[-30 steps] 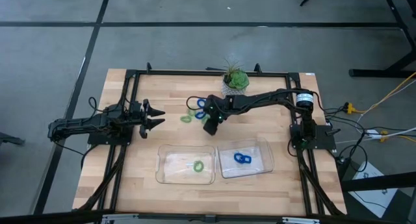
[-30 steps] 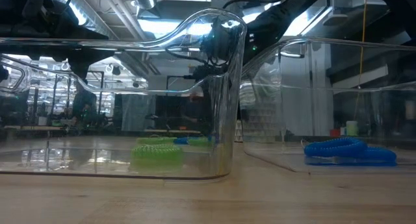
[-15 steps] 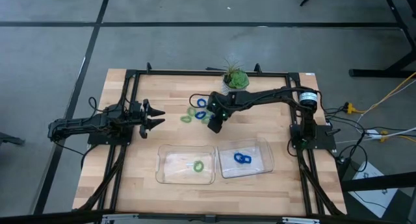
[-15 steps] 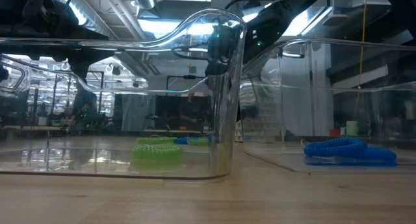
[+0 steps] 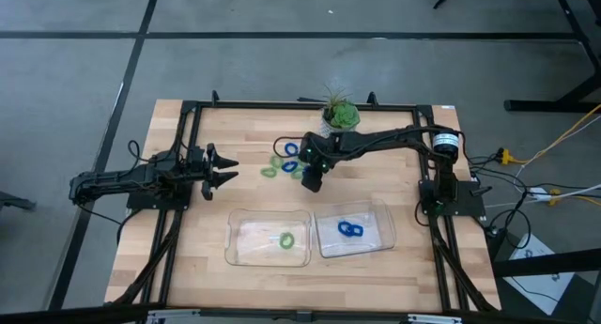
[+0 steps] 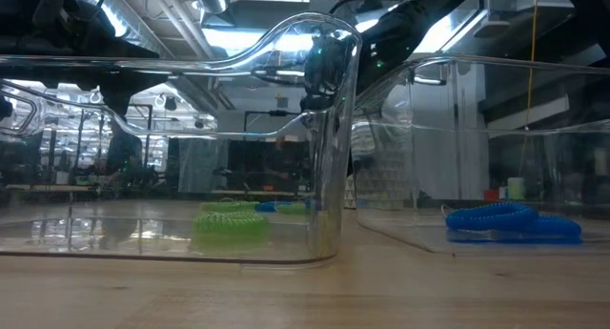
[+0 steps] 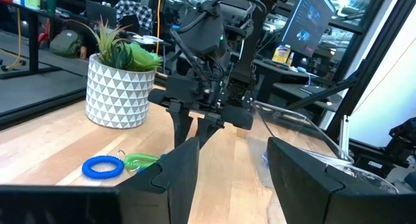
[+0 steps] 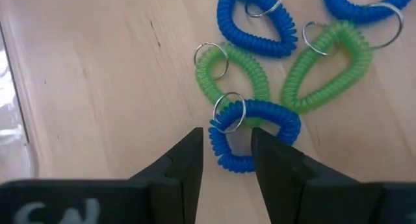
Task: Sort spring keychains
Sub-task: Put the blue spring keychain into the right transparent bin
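- Table (image 5: 197, 230): two clear trays (image 5: 268, 239) near its front edge.
- Left gripper (image 5: 225, 167), fingers spread, waits left of the keychain pile.
- Right gripper (image 8: 226, 160), fingers spread, straddles a blue keychain (image 8: 255, 141) in the pile of spring keychains (image 5: 282, 160) beside the potted plant (image 5: 340, 115).

Ceiling lights (image 6: 214, 0) shone bright behind the trays (image 6: 329, 129), whose curved clear walls threw glare and bent the room beyond. The table (image 5: 254, 197) was evenly lit from overhead, with soft shadows. Nearby fingers (image 8: 179, 169) looked blurred.
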{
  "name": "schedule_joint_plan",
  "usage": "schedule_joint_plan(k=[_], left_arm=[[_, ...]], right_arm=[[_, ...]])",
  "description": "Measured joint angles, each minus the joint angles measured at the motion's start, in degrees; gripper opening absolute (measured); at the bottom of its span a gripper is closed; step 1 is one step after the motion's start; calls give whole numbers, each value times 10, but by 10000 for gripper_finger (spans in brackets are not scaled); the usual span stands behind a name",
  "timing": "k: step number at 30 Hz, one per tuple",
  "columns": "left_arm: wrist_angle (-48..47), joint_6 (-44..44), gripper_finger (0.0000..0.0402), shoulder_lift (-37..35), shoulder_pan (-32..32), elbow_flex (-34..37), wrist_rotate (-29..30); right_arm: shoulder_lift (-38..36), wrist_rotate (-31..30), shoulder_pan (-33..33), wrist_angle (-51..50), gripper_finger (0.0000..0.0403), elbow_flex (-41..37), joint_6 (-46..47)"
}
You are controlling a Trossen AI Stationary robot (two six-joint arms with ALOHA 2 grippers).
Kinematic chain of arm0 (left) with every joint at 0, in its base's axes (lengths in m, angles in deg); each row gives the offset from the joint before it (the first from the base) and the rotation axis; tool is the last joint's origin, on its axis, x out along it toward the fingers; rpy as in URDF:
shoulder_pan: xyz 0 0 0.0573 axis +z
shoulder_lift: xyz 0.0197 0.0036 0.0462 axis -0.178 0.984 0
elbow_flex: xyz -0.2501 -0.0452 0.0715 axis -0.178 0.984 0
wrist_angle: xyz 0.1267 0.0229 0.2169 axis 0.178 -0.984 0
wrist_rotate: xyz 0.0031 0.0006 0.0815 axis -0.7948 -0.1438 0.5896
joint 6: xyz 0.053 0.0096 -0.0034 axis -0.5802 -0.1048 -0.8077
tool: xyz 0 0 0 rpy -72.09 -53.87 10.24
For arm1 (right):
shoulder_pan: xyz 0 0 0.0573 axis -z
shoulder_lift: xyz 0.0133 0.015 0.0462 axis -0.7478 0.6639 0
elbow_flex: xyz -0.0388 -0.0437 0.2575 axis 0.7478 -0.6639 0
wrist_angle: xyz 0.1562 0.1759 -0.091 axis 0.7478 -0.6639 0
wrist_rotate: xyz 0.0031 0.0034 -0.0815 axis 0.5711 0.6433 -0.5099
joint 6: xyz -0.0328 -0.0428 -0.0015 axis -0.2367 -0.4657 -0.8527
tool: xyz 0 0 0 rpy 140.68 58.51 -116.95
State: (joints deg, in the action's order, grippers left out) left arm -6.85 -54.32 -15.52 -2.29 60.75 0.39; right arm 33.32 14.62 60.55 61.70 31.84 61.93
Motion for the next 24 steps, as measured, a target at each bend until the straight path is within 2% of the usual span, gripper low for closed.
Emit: schedule_joint_plan(k=[13,24], left_arm=[[0,0,178,0,0,0,0],[0,0,178,0,0,0,0]], right_arm=[[8,-3,-15,-9,129,-1,-58],[8,-14,-17,-11,129,-1,-61]])
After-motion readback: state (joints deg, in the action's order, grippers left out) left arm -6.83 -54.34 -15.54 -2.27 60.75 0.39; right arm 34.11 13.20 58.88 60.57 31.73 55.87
